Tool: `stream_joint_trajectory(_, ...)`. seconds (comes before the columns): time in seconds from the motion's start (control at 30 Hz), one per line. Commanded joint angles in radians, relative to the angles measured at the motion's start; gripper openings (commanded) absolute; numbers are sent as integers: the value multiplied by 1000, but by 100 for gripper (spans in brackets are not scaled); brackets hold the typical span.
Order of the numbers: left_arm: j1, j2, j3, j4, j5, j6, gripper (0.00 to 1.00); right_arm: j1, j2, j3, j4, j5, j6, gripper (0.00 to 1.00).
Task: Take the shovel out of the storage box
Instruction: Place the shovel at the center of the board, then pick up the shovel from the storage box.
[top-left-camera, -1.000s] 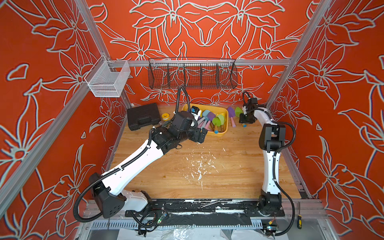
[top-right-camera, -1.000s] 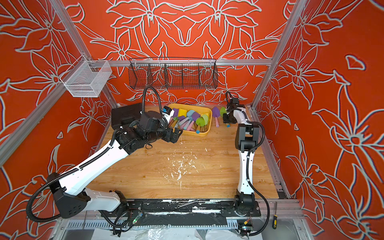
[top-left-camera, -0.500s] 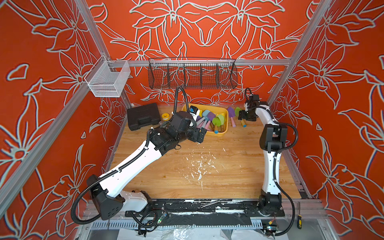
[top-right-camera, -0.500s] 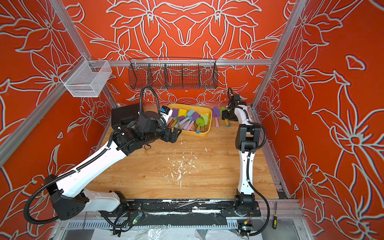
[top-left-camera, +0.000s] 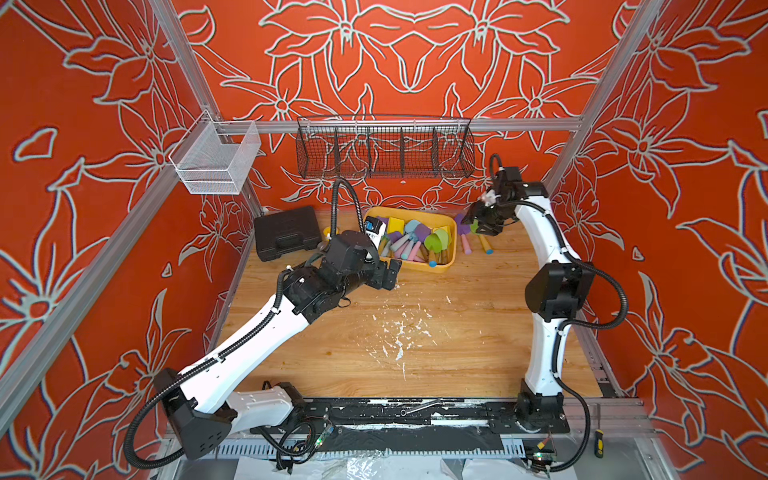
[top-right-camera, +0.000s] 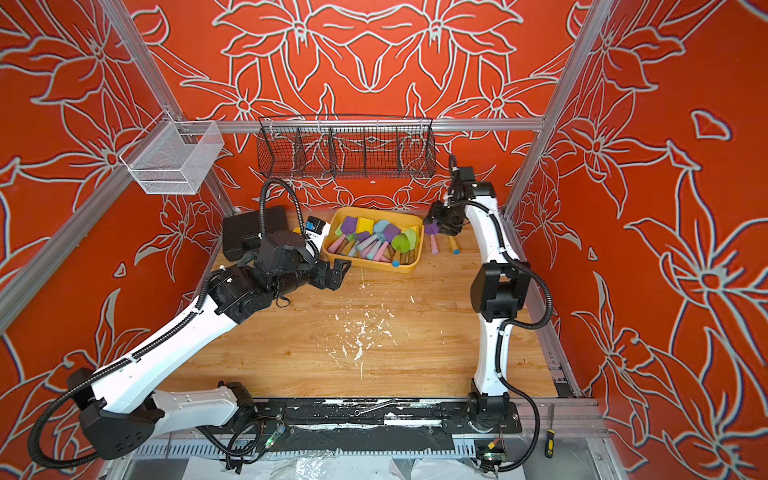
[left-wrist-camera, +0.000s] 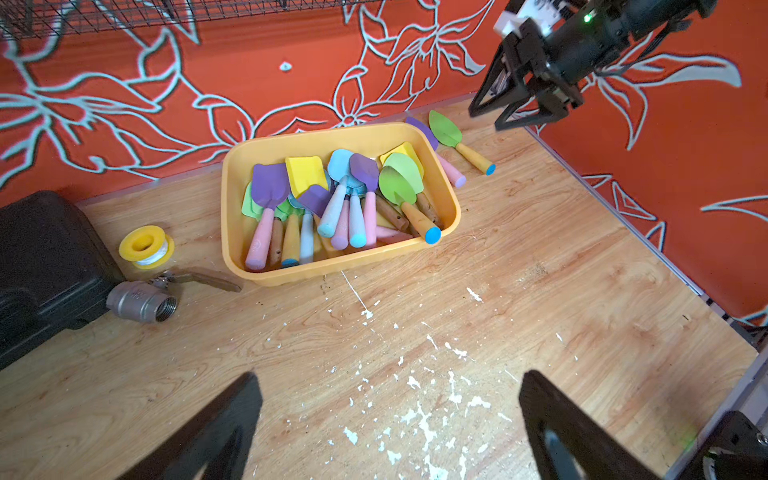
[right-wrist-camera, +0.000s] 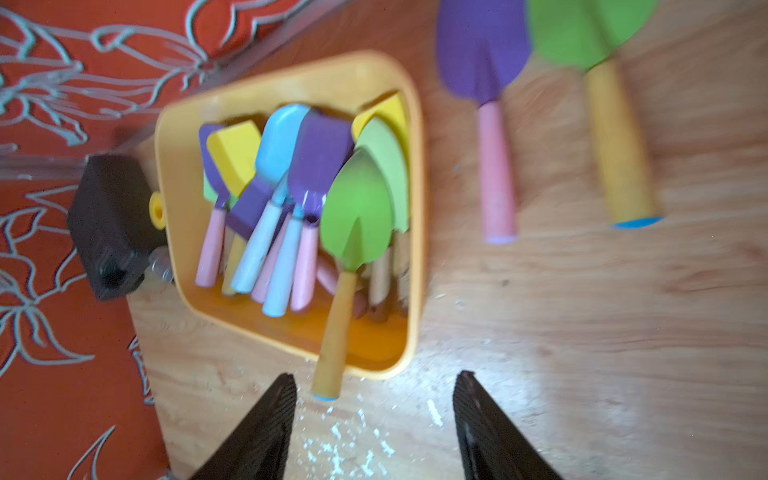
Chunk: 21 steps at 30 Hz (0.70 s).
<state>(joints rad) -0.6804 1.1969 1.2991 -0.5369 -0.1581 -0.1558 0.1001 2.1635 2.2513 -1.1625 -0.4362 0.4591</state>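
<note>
Storage box heaped with shovels. Green shovel lies topmost, handle end on the box rim. Likely light, rigid, blade slick: pinch the handle. Left tool spread, empty, before the box. Right tool parted, empty, beside it.

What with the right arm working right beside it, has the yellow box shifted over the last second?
No. In both top views the yellow box keeps the same gap to the black case beside it.

Storage box blurred, right wrist view; black case cropped.
</note>
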Motion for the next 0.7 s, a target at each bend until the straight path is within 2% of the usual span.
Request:
stream_joint_trajectory(0.0,5,-37,-14,17,-16,13,97,64,21,-45,-89,-9,81,60)
stream_joint_trajectory(0.07,5,-46,-14,3,-21,18,97,95,14,-96,-41,-22,115,59)
stream_joint_trajectory(0.27,5,-96,-33,-15,-41,12,97,157,62,-106,-23,-3,154,55)
stream_joint_trajectory(0.43,5,-142,-60,-22,-63,6,97,171,106,-139,4,7,169,51)
stream_joint_trajectory(0.67,5,-183,-72,-46,-63,-1,97,177,166,-103,5,16,169,46)
